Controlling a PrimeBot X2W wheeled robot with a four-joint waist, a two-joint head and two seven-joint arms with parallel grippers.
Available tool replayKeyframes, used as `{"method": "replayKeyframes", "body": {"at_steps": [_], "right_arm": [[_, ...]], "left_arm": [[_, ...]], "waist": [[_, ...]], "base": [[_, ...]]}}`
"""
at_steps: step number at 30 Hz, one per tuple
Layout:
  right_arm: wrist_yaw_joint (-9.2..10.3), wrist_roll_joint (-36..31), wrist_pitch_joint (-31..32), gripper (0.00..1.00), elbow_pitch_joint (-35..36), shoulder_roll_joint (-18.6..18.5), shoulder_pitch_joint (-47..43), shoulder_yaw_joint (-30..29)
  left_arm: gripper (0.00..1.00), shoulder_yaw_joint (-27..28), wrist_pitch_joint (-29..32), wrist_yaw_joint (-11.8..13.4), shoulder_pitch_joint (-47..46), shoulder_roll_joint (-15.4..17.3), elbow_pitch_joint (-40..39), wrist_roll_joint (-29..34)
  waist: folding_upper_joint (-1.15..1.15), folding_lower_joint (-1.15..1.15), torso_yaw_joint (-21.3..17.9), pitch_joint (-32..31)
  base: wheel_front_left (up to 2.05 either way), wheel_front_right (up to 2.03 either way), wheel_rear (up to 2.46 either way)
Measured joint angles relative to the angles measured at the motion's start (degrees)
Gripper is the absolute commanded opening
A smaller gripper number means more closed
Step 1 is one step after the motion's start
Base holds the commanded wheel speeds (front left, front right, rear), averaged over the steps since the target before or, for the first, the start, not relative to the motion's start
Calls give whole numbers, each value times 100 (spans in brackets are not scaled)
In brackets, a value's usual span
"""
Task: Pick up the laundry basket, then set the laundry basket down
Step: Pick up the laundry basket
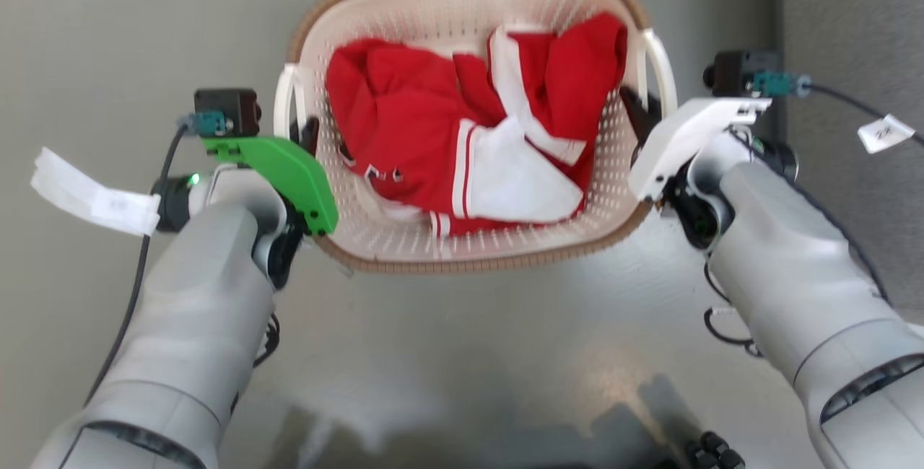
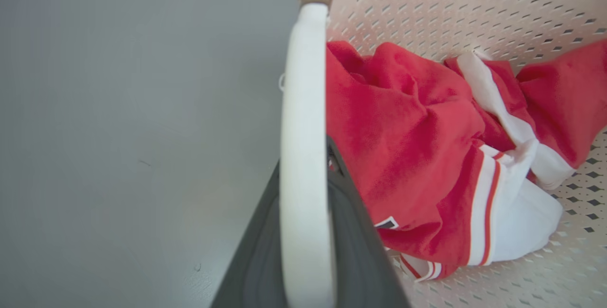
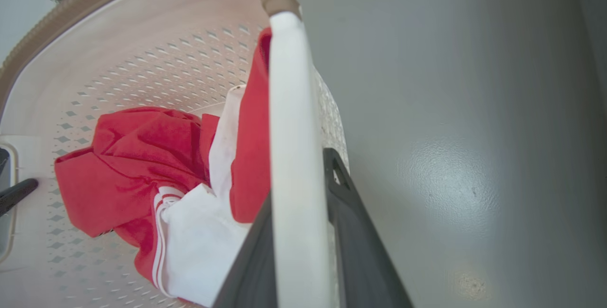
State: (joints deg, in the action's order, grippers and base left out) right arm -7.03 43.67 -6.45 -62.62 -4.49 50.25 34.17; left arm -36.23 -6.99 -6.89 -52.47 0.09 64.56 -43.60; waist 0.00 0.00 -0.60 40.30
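Head view: laundry basket (image 1: 469,264) square in front, over grey floor (image 1: 108,22), right end close to the darker strip (image 1: 852,7) along the floor's right edge; resting or lifted, cannot tell. Long axis side to side, tool to tool, red-and-white clothing (image 1: 404,123) heaped inside. Left tool (image 1: 309,131) at left handle (image 1: 283,104), right tool (image 1: 641,112) at right handle (image 1: 665,65); one arm per end, neither nearer. Left wrist view: left tool (image 2: 306,156) pinching left handle (image 2: 303,76), one dark finger outside over floor, the other inside by the basket wall, no gap visible on either side. Right wrist view: same, mirrored. Right tool (image 3: 301,175) clamped on right handle (image 3: 289,90), inner finger beside the clothing, outer finger over floor; left tool's fingertip (image 3: 19,193) poking in at the far end. Judgement: coming move looks purely vertical, so needs both arms matched in height and pace to keep the long axis level; otherwise risk of tilt toward the low end and handles twisting in the pinch.
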Motion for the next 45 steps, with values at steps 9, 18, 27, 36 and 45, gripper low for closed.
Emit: {"method": "replayKeyframes", "body": {"at_steps": [9,18,27,36,45], "right_arm": [[0,283,385,0,-102,65,-392,174],[7,532,756,0,-138,88,-738,342],[15,711,1065,0,-164,87,-1092,515],[56,832,1305,0,-208,100,-1551,754],[55,884,1619,0,-279,111,-2091,1000]], "left_arm": [[0,-74,192,-23,459,-18,144,-302],[0,-159,421,-24,881,-20,171,-563],[0,-334,694,-24,1291,-13,137,-826],[0,-506,849,-24,1801,-12,133,-981],[0,-677,987,-24,2292,20,111,-1183]], "waist": [[0,0,-92,-659],[0,0,-187,-1321],[0,0,-279,-2059],[0,0,-336,-2724],[0,-1,-375,-3384]], "base": [[0,0,0],[0,0,0],[0,0,0],[0,0,0],[0,0,0]]}}
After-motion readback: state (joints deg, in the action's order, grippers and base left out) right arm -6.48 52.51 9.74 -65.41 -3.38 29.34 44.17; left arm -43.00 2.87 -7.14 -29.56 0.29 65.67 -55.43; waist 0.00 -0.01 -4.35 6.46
